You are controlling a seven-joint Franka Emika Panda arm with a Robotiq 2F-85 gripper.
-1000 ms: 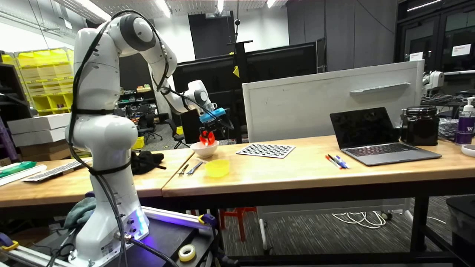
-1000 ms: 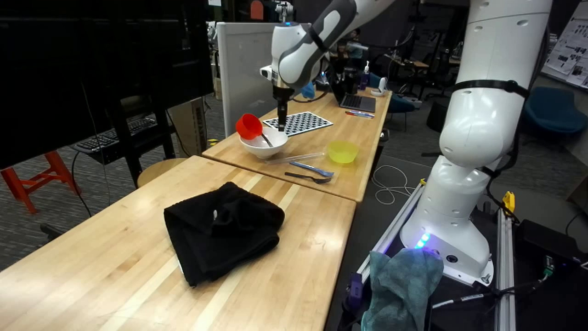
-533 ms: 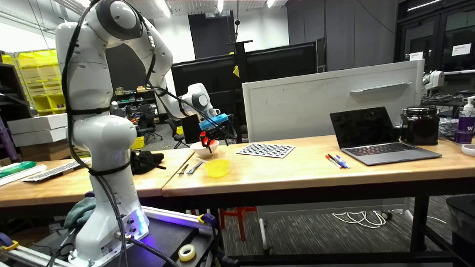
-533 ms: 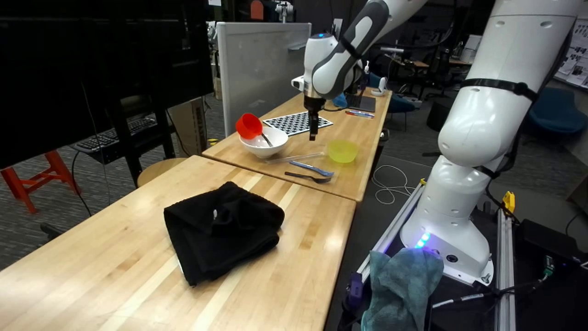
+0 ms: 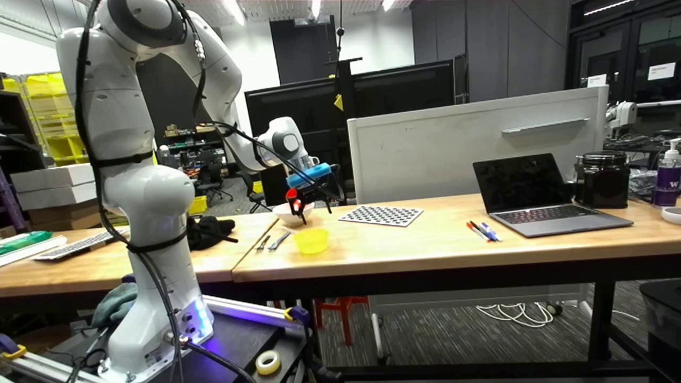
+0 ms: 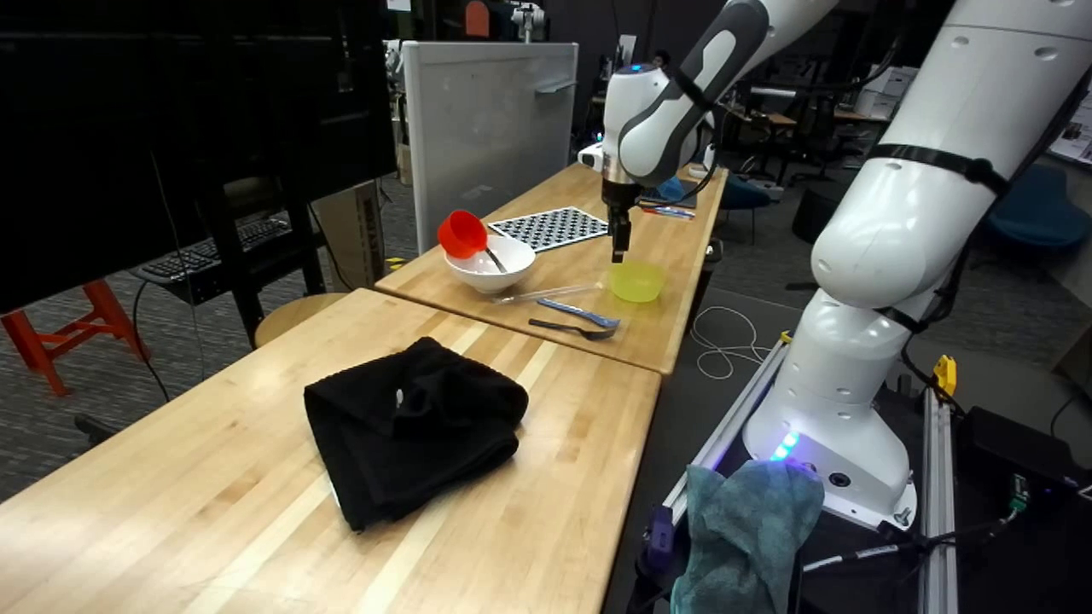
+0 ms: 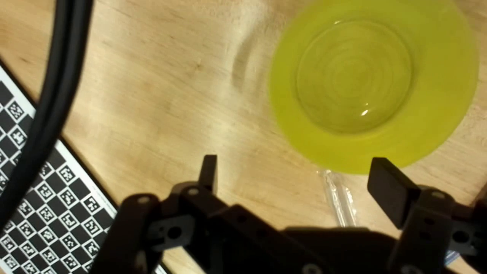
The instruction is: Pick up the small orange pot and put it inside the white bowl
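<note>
In an exterior view the surface is seen from its long side; in an exterior view it is seen lengthwise, over the black cloth; the wrist view, far closer, looks down past the gripper; all share the yellow bowl and checkered mat.

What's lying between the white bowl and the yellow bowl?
In an exterior view, a long see-through thing lies between the white bowl and the yellow bowl.
</note>
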